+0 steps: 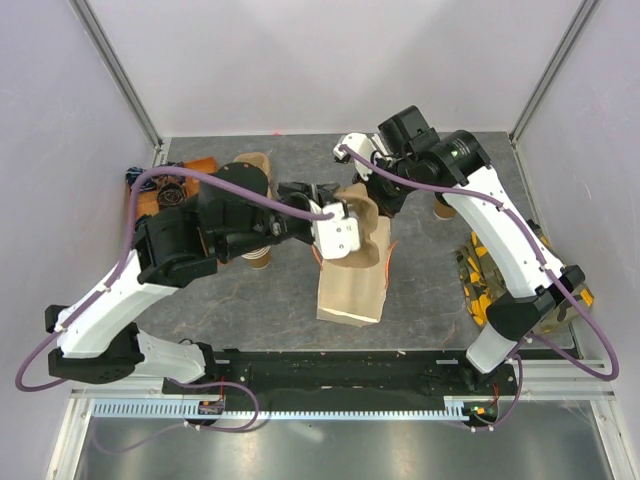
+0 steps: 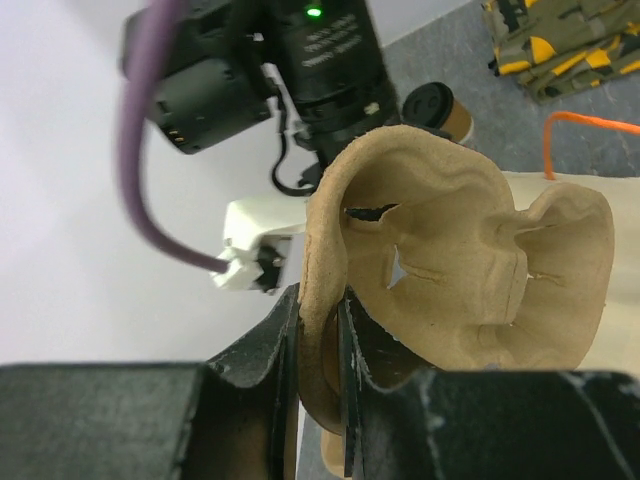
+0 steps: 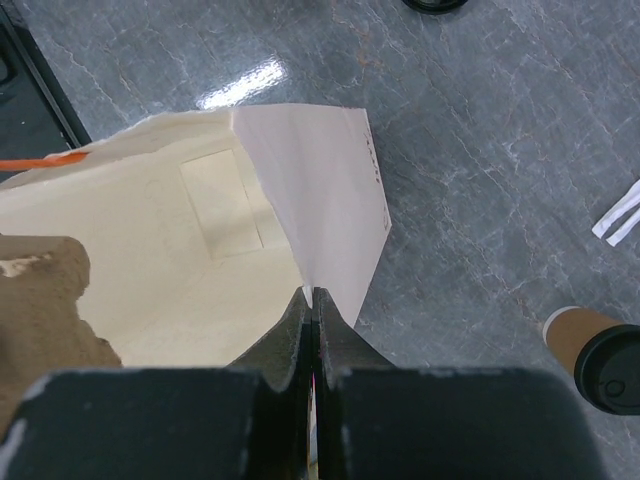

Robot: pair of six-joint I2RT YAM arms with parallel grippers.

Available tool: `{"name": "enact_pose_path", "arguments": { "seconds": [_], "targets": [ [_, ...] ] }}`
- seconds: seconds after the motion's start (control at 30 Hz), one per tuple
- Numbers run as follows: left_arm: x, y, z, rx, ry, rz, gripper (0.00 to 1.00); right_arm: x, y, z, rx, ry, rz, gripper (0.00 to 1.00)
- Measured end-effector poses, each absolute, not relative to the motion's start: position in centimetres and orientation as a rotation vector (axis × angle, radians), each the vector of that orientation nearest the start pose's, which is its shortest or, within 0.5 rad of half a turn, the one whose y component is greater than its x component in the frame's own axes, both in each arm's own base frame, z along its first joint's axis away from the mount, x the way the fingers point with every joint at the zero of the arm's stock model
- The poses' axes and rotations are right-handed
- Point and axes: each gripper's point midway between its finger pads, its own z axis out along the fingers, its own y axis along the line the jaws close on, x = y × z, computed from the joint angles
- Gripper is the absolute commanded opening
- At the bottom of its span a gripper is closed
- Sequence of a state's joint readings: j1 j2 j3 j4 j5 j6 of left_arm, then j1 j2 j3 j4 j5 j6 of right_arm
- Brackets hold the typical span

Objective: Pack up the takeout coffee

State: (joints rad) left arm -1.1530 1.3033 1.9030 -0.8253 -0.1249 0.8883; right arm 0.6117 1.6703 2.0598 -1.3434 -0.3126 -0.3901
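The takeout coffee [image 3: 598,352], a tan paper cup with a black lid, stands upright on the grey table to the right of the bag; it also shows behind the carrier [image 2: 441,106] and half hidden by the right arm [image 1: 443,209]. My left gripper [image 2: 318,305] is shut on the rim of a moulded pulp cup carrier [image 2: 470,270], held on edge over the mouth of the paper bag [image 1: 350,285]. My right gripper [image 3: 312,296] is shut on the bag's upper edge [image 3: 325,190] and holds it up. The bag's inside [image 3: 180,250] shows pale and bare, with the carrier [image 3: 40,290] at its left.
A pile of yellow-and-black packets [image 1: 482,280] lies at the right. A brown cup [image 1: 258,259] stands under the left arm, with another tan carrier [image 1: 256,166] and an orange object [image 1: 190,166] behind it. A white paper strip [image 3: 620,215] and a black lid [image 3: 435,4] lie beyond the bag.
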Motion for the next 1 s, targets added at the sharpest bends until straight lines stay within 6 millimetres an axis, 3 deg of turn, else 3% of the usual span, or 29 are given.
{"name": "enact_pose_path", "arguments": {
  "seconds": [0.47, 0.67, 1.0],
  "targets": [
    [18.3, -32.1, 40.1, 1.602, 1.058, -0.013, 0.02, 26.7, 24.2, 31.0, -1.307, 2.134, 0.496, 0.00],
    [17.3, -31.8, 36.9, 1.662, 1.060, -0.018, 0.02, 26.3, 24.5, 31.8, -1.310, 2.094, 0.504, 0.00],
    [17.3, -31.9, 32.1, 1.733, 1.102, -0.003, 0.02, 25.9, 25.4, 31.9, -1.323, 2.070, 0.521, 0.00]
  ]
}}
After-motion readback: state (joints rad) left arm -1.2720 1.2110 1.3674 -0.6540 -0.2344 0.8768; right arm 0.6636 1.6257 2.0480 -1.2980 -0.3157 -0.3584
